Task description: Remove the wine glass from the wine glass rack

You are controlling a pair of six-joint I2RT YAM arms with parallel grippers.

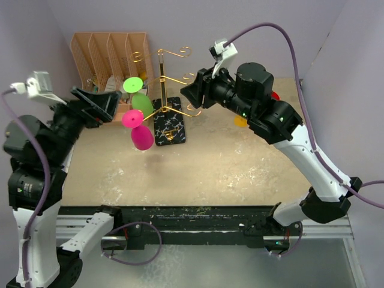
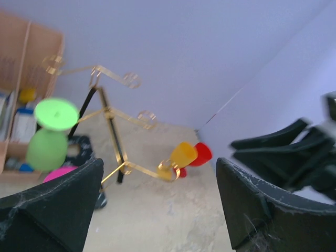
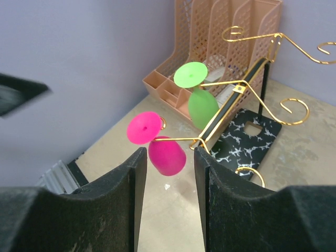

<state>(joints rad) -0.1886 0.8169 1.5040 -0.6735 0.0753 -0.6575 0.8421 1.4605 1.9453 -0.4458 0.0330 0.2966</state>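
The gold wine glass rack (image 1: 163, 84) stands on its black veined base (image 1: 170, 123) at the back of the table. A green wine glass (image 1: 140, 99) and a pink wine glass (image 1: 140, 131) hang upside down from its left arms. My left gripper (image 1: 111, 107) hovers just left of them, jaws wide open and empty; its wrist view shows the rack (image 2: 113, 131) and the green glass (image 2: 48, 142) ahead. My right gripper (image 1: 186, 95) is raised on the rack's right side, open and apart from it. Its wrist view looks past its fingers (image 3: 205, 173) at the pink glass (image 3: 165, 152).
A tan slotted desk organiser (image 1: 108, 57) stands behind the rack at the back left. A yellow glass (image 1: 240, 121) and a red glass (image 1: 275, 95) lie on the table to the right, under the right arm. Purple walls close in the back and sides.
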